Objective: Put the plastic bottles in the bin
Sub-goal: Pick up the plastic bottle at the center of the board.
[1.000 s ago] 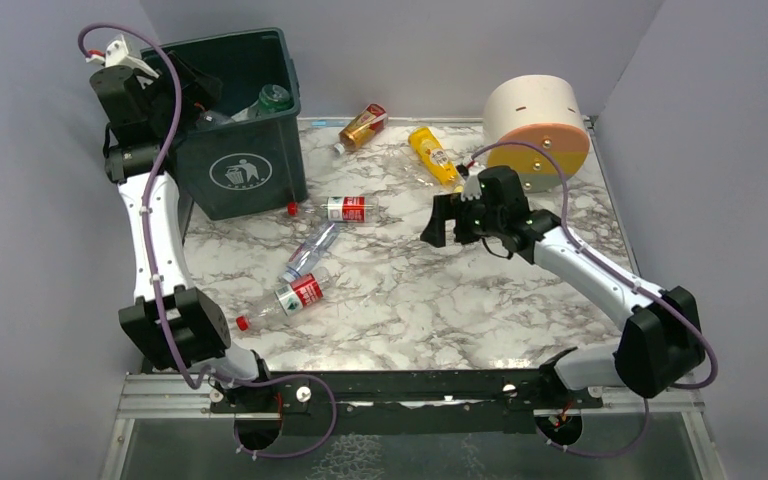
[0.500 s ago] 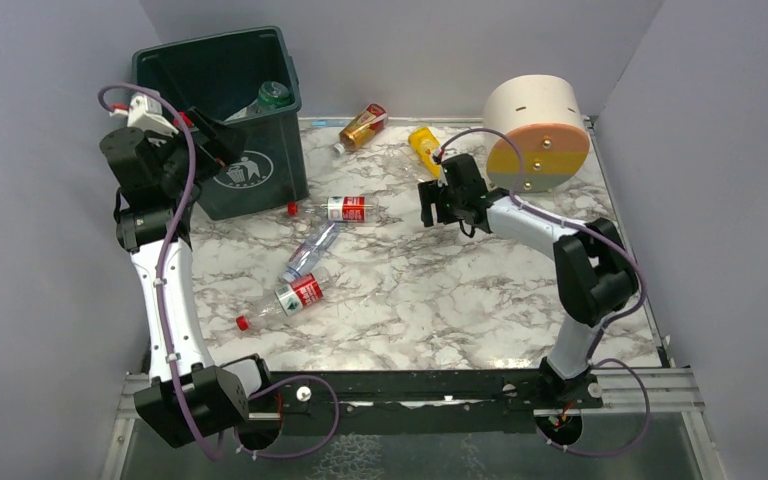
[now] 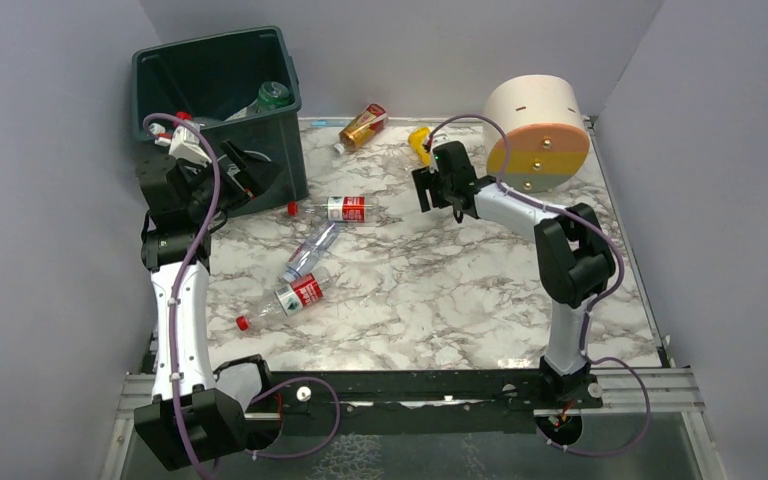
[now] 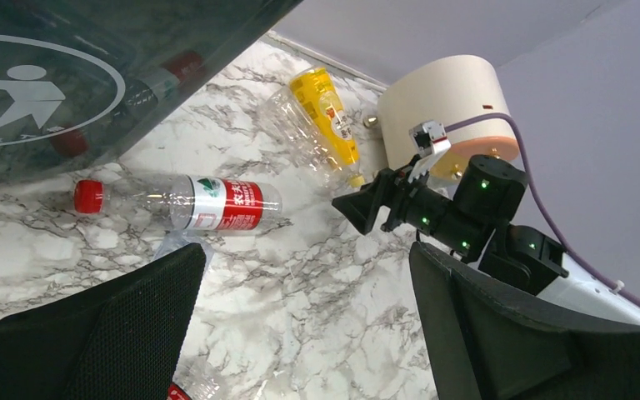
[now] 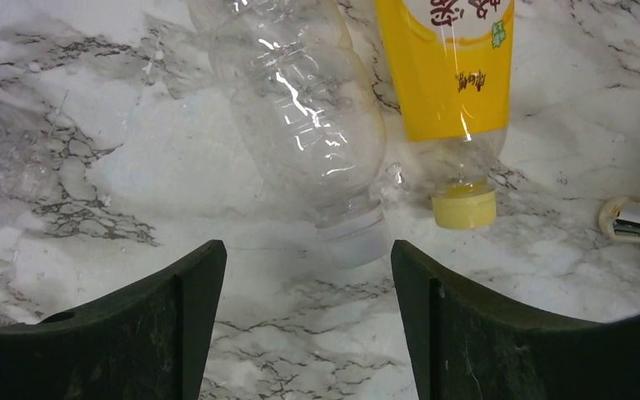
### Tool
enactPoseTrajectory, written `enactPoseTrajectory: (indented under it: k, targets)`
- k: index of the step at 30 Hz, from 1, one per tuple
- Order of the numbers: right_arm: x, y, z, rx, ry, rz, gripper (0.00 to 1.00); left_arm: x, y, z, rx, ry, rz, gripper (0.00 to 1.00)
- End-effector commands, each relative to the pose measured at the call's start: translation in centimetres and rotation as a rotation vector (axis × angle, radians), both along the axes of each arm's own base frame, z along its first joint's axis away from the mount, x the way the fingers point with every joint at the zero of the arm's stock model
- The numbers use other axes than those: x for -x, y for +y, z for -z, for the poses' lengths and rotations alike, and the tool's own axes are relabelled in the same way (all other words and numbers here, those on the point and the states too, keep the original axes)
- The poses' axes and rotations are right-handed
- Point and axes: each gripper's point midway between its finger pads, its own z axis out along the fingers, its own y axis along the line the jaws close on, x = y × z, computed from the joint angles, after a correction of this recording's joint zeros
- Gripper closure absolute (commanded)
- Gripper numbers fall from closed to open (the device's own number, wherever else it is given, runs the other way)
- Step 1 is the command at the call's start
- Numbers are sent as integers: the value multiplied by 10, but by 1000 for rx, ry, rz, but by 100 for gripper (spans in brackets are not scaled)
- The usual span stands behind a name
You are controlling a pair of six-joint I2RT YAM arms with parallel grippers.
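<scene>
Your bin [image 3: 278, 160] stands at the far left corner of the table [image 3: 440, 300], with a green-capped bottle [image 3: 273, 96] inside. The left gripper [image 4: 304, 258] has dropped from above the bin to its front wall, jaws wide apart and empty. The right gripper [image 5: 304, 258] has reached toward the far edge and narrowed. It grips nothing, with the clear bottle [image 5: 317, 125] and yellow bottle [image 5: 446, 75] just ahead.

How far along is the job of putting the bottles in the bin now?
Done: a green-capped bottle lies in the bin. In hand: nothing; the right pincer is open before a clear bottle, the left pincer open and empty. Left: that one, the yellow bottle, the amber bottle and three bottles mid-table.
</scene>
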Motion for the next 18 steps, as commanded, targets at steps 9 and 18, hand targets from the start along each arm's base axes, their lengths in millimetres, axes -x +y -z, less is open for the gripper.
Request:
enactPoseTrajectory:
  k: [9, 18]
  targets:
    - [-31, -10, 14, 67, -19, -19, 33, -8, -8, -9, -26, -33, 42, 1]
    - [-29, -5, 26, 53, 10, -42, 56, -9, -18, -6, -33, -22, 61, 1]
